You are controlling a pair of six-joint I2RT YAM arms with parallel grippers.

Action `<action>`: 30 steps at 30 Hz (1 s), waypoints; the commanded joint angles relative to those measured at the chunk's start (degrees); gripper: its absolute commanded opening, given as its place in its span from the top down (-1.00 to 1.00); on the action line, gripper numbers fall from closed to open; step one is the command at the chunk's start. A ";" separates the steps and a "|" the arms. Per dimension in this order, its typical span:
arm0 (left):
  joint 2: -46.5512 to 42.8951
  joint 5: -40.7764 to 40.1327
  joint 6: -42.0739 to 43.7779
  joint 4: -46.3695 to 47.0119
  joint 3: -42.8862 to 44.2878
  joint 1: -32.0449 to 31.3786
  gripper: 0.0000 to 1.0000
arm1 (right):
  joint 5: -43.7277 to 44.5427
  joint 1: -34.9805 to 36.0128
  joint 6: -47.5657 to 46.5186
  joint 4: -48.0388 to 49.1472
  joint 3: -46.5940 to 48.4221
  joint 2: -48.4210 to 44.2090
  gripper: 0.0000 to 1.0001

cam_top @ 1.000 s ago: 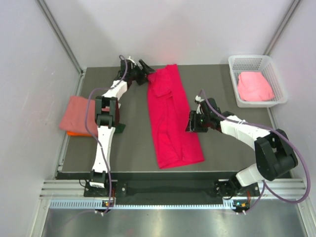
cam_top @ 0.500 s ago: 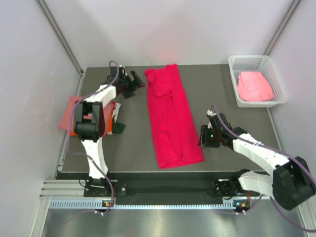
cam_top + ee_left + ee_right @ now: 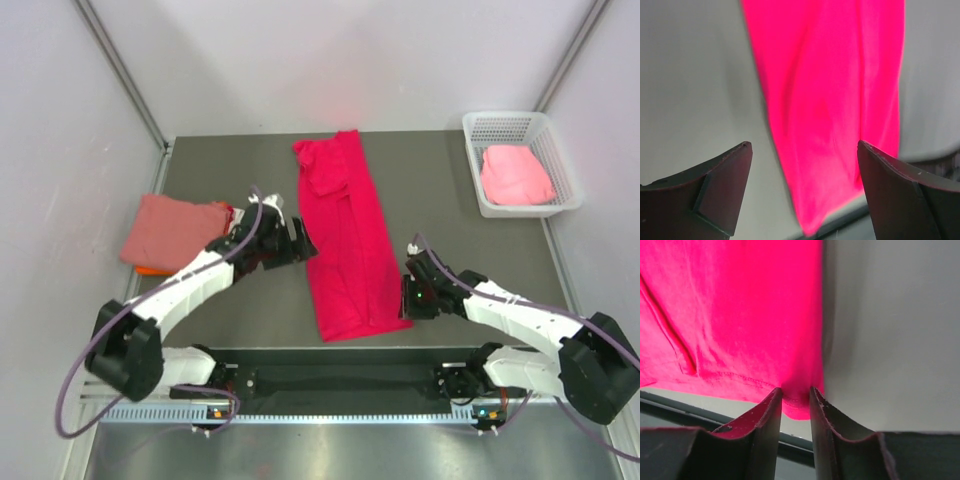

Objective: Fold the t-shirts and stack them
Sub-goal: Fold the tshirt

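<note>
1. The crimson-pink t-shirt (image 3: 345, 235) is lying in the middle of the table (image 3: 440, 180) as a long narrow strip, running from the far edge toward the near edge. Judged from this shape, its lengthwise folds are already in and its crosswise folds are still to be made.
2. The salmon t-shirt (image 3: 175, 230) is resting as a folded rectangle at the left side of the table, on top of the orange t-shirt (image 3: 150, 269), of which only a sliver is showing at the near edge. These two are part of the stack and appear finished.
3. The light pink t-shirt (image 3: 515, 175) is sitting bunched and unfolded in the white mesh basket (image 3: 520, 118) at the far right, well apart from both arms. It is waiting its turn.
4. The left gripper (image 3: 300, 243) is hovering just beside the left edge of the crimson strip, about halfway along it. In the left wrist view its fingers are standing wide apart and holding nothing.
5. The right gripper (image 3: 794, 390) is sitting at the near right corner of the crimson strip. Its fingers are standing close together with the hem corner lying between them. Whether the cloth is actually being clamped cannot be told.
6. Overall, about half the work appears done. One shirt is partway folded, and one is untouched.
</note>
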 commanded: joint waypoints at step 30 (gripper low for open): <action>-18.40 1.89 -19.80 8.75 -29.83 -17.33 -0.33 | 7.67 13.96 12.09 -2.25 -1.63 -3.78 0.08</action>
